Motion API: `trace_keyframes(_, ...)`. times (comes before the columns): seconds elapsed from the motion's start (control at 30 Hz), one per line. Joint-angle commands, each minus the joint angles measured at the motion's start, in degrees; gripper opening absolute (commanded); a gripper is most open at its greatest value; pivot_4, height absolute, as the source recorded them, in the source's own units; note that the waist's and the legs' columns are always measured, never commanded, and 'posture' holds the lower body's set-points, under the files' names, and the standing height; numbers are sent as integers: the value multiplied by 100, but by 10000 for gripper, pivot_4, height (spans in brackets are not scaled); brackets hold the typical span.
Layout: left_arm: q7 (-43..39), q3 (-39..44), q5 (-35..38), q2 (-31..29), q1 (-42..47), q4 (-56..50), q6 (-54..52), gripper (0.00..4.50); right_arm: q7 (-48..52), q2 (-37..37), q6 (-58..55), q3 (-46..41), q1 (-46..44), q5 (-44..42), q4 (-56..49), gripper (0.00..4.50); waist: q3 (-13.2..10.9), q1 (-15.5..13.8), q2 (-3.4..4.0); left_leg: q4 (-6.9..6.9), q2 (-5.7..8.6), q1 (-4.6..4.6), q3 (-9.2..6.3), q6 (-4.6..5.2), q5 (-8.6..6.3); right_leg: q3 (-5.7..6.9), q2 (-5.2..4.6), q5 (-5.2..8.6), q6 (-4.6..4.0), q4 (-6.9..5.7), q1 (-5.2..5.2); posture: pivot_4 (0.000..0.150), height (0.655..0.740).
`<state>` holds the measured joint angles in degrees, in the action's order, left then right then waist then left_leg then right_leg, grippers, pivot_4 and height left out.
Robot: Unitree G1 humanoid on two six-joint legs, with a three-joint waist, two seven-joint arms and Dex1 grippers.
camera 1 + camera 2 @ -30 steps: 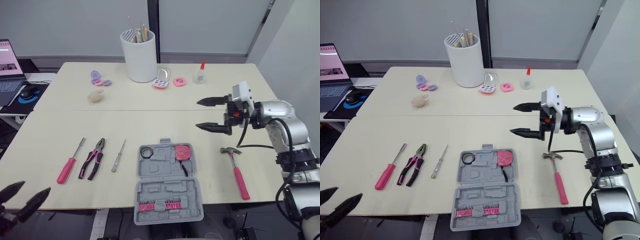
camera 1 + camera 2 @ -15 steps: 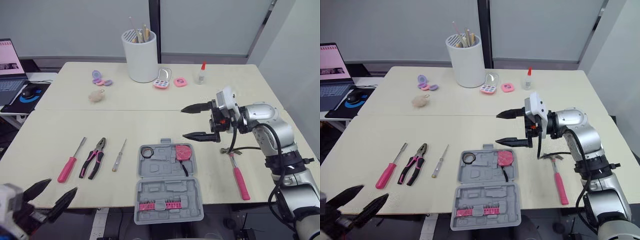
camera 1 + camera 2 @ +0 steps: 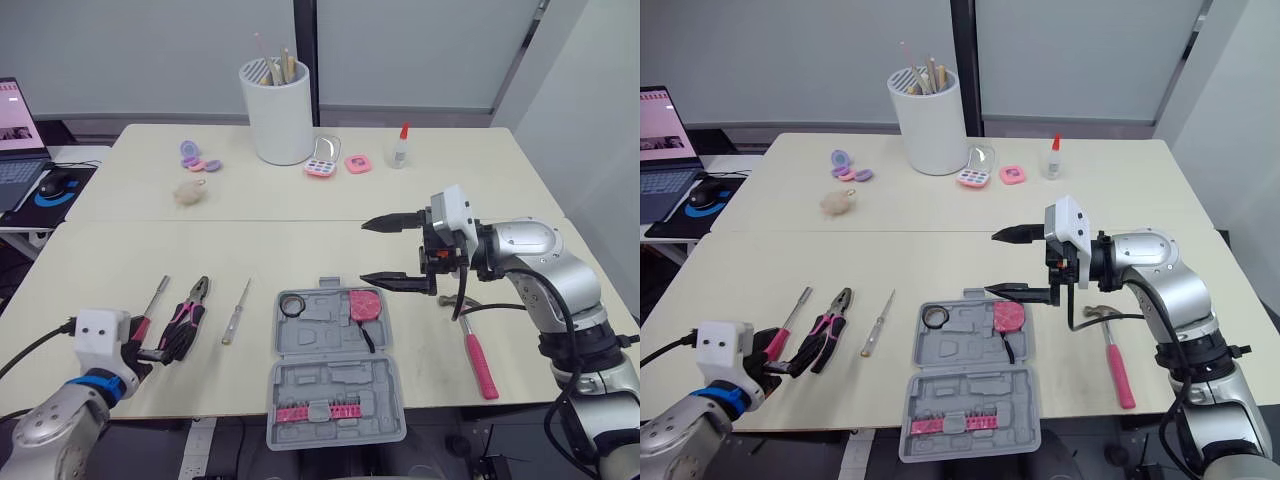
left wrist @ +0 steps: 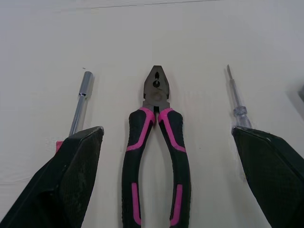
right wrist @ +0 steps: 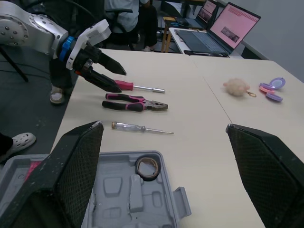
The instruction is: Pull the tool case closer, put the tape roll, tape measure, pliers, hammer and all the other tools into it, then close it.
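Since the pliers [image 4: 156,142] are lying handles-first, the left gripper [image 3: 158,352] is lining up spread wide over them; the right gripper [image 3: 364,252] is hovering, fingers apart, above the case [image 3: 335,372], probably just waiting.

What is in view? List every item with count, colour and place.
tool case: 1, grey, open, front centre
tape roll: 1, black, in the case, far left
tape measure: 1, pink, in the case, far right
bit strip: 1, pink, case's near half
pliers: 1, pink-black, left of case
screwdrivers: 2, pink handle and clear handle, flanking pliers
hammer: 1, pink handle, right of case
cup: 1, white, holding sticks, far centre
glue bottle: 1, red-capped, right of cup
small cases: several, pink and purple, either side of cup
fluffy ball: 1, beige, far left
left gripper: black, open, straddling pliers
right gripper: black, open, beyond case
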<state>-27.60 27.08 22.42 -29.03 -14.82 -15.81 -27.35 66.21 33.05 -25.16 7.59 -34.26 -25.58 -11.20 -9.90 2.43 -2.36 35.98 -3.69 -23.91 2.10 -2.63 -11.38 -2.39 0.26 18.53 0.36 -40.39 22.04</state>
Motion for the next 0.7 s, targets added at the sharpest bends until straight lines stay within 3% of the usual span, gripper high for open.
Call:
trace_keyframes(0.03,124,-245,-227,-9,264,243,152,45000,-185,114,-173,-251,17,-168,-365,43944,0,-10,0,0,0,0,0,0,0,-1,0,0,0,0,0,1500,7400)
trace_keyframes(0.7,291,-838,-707,-108,1343,1710,-61,45000,-627,204,-614,-274,271,-368,-900,43944,0,-29,0,-1,0,-2,-2,0,0,3,-1,-1,2,0,0,1500,7400)
